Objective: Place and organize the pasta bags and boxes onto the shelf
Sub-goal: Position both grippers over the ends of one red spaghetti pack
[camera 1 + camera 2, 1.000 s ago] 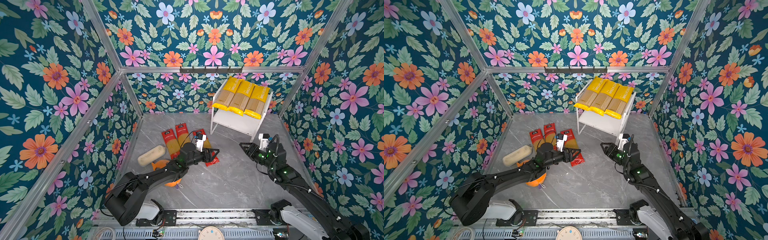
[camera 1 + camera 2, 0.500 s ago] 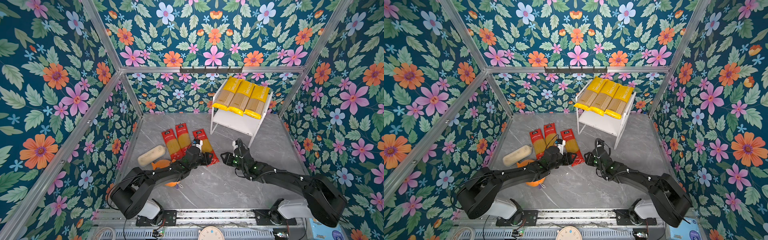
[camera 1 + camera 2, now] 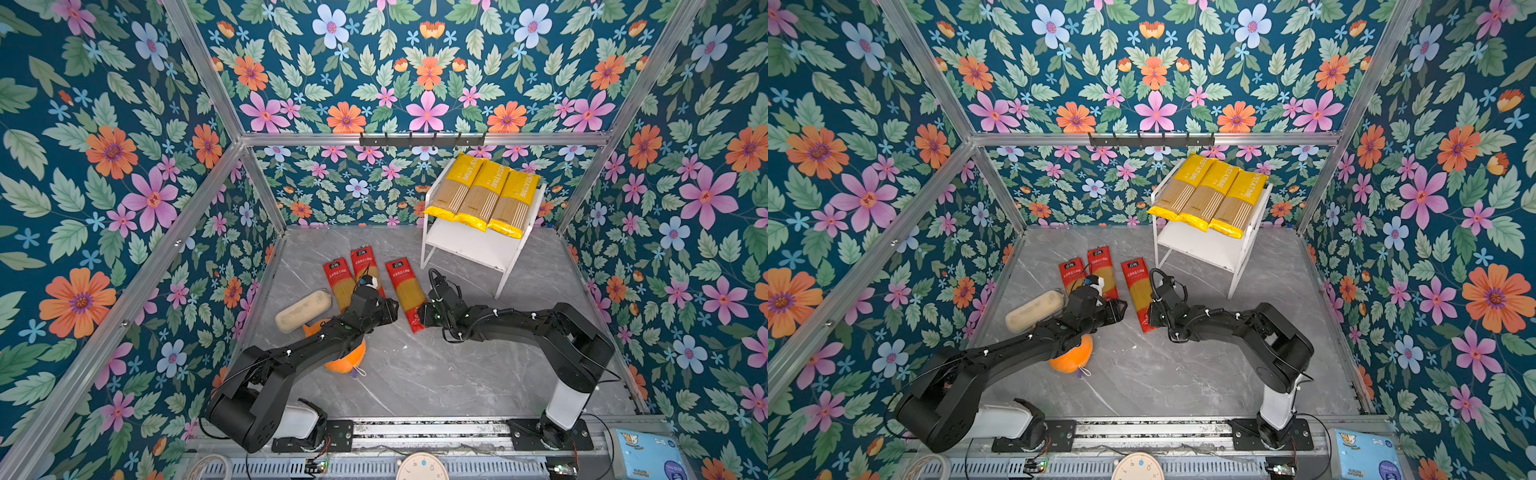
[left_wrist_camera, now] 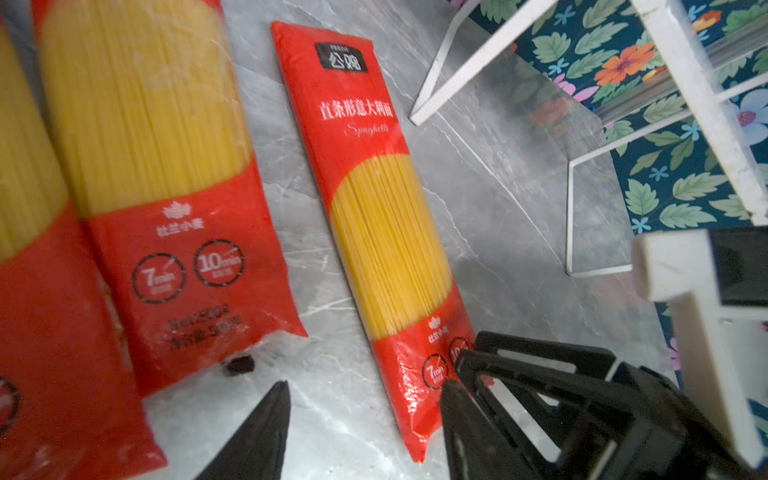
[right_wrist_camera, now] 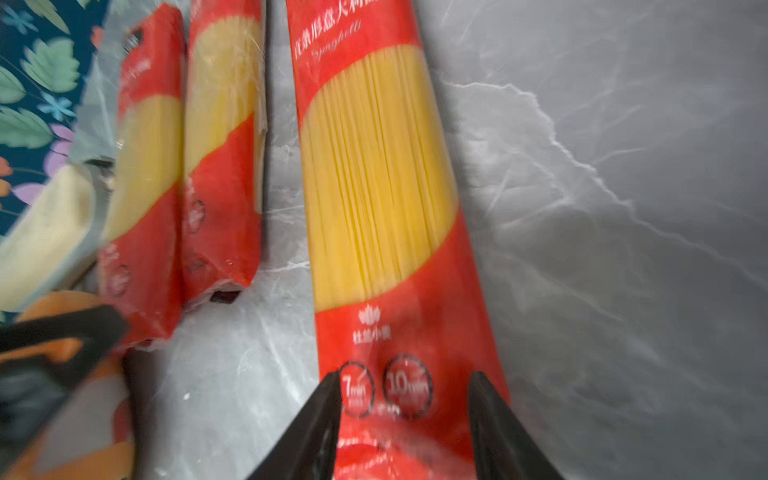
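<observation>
- Target: rightmost red spaghetti bag (image 3: 405,293), flat on the grey surface (image 3: 415,382) mid-scene, just left of the shelf (image 3: 469,247). Long axis runs near-to-far.
- Two other red bags (image 3: 338,282) lie side by side to its left, apart from it. Three yellow PASTATIME packs (image 3: 482,195) sit in a row on the shelf's top board.
- R end effector (image 5: 405,419): jaws parted, astride the target's near end w/ one finger at each long edge. No squeeze visible, bag not lifted.
- L end effector (image 4: 361,432): jaws parted, empty, low over bare surface btwn the bags, one finger just beside the target's near end.
- Handling, prob.: light-ish and stiff lengthwise thanks to the noodle bundle. Noodles are brittle, so no bending or hard pinch.
- Film looks glossy, likely slippery. The near end is slack red film, so poor purchase there.
- Better hold: across the width where noodles fill the bag. A one-end grip would likely let the far end sag, so a 2nd support from the L arm would help.
- Beige loaf-like object (image 3: 303,311) and orange plush toy (image 3: 347,359) sit by the L arm; neither is for shelving.
</observation>
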Robot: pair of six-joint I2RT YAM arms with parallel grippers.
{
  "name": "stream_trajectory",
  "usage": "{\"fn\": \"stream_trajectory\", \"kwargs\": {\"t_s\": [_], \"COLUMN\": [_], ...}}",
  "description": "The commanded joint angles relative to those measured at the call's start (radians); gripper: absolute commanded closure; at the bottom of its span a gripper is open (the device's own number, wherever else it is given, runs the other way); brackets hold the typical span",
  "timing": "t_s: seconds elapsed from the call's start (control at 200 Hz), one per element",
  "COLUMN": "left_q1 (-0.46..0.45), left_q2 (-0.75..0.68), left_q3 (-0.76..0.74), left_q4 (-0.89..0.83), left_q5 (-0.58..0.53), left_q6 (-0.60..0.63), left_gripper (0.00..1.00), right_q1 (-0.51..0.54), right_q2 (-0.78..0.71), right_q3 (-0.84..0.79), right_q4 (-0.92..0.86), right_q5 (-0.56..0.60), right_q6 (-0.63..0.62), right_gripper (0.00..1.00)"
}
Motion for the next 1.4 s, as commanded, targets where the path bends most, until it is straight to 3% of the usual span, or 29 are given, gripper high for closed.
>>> {"fn": "stream_trajectory", "kwargs": {"t_s": [0.0,0.205,0.64,0.81,1.015,1.2,1.395], "left_q1": [0.022,0.038,0.034,0.014,-0.022,-0.050,-0.050], "left_q2": [-0.013,-0.015,0.082,0.139,0.179,0.196,0.241], "left_q3": [0.000,-0.002,0.002,0.057,0.080,0.042,0.047], "left_q4": [-0.010,0.005,0.070,0.061,0.039,0.078,0.121], "left_q5": [0.014,0.031,0.128,0.179,0.214,0.200,0.206], "left_q6": [0.007,0.004,-0.026,0.001,-0.001,-0.042,-0.059], "left_gripper": [0.40,0.40,0.40,0.40,0.40,0.40,0.41], "right_q1": [0.006,0.018,0.193,0.084,-0.091,-0.111,-0.137], "right_q2": [0.039,0.031,-0.218,-0.325,-0.293,-0.189,-0.060], "right_q3": [0.050,0.064,-0.183,-0.189,-0.206,-0.095,-0.021], "right_q4": [-0.190,-0.388,-0.421,-0.366,-0.137,-0.073,0.000], "right_q5": [-0.005,-0.004,-0.133,-0.145,-0.203,-0.134,-0.128], "right_q6": [-0.053,-0.083,0.008,0.031,0.110,0.033,0.011], "right_gripper": [0.52,0.54,0.57,0.56,0.54,0.44,0.42]}}
